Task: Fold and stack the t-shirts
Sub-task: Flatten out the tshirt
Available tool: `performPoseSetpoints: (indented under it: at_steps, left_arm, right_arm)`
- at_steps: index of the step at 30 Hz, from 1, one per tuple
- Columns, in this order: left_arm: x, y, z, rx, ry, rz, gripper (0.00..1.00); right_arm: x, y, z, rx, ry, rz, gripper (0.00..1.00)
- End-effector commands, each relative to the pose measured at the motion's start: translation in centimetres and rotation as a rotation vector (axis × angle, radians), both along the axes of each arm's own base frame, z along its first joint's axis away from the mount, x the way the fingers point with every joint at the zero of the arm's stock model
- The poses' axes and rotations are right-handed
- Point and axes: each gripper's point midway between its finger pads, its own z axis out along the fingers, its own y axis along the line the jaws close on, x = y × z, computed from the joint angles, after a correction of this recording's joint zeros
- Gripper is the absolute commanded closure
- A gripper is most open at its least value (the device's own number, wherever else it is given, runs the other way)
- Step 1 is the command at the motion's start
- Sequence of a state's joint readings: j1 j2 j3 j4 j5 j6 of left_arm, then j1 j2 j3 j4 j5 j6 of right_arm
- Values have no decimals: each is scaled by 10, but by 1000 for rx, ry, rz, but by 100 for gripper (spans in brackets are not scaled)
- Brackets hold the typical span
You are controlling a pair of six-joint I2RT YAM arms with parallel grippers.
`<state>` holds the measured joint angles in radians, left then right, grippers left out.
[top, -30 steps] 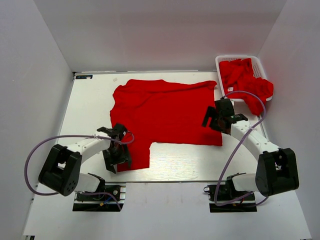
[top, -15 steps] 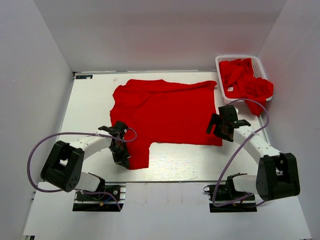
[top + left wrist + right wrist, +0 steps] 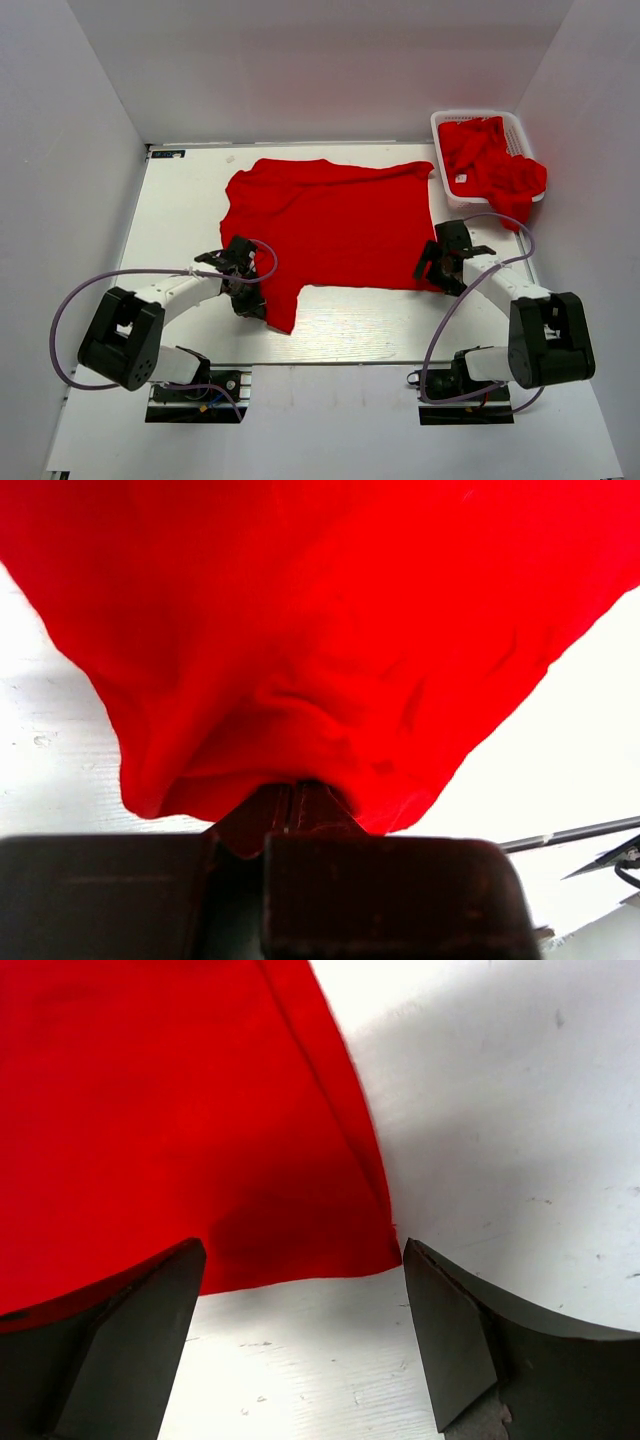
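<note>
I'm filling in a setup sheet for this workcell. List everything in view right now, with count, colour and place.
spread t-shirt: one, red, lying flat mid-table.
heaped t-shirts: count unclear, red, piled in the basket and spilling over its near rim.
basket: one, white slotted plastic, at the table's far right corner.
table: one, white, under everything.
cables: two, lilac, one looping off each arm.
arms: two, white and black, bases at the near edge.
left hand: black, shut on the spread t-shirt's near left part.
right hand: black, open, straddling the shirt's near right corner.
</note>
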<state>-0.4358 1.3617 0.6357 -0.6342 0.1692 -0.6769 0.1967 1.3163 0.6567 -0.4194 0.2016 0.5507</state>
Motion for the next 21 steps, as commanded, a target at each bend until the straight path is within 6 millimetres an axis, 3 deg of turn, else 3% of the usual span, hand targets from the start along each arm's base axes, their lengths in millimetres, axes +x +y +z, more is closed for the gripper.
performPoseSetpoints:
  at_steps: [1,6,10,11,13,14,16,18,21]
  left_arm:
    - [7,7,-1,33,-60,-5,100]
    - [14,4,9,21,-100,-21,100]
    - [21,2,21,12,-134,-39,100]
    - [23,1,24,10,-145,-48,100]
    - [31,-2,34,0,-175,-55,100]
    - [38,-5,44,-8,-214,-78,100]
    - [46,-7,58,-19,-261,-95,100]
    - [60,-13,81,-40,-336,-114,100]
    - [85,-13,123,-33,-460,-116,100]
  right_arm:
    - [0,0,-9,12,14,-40,14]
    - [0,-1,-16,12,12,-60,20]
    - [7,-2,-20,3,-9,-66,39]
    - [11,-1,-19,2,-28,-64,54]
    - [19,-1,-15,2,-57,-54,72]
    - [23,1,-13,10,-76,-47,87]
    - [33,2,-1,7,-130,-24,100]
    - [47,1,14,-4,-196,-6,100]
    - [67,4,64,2,-359,40,100]
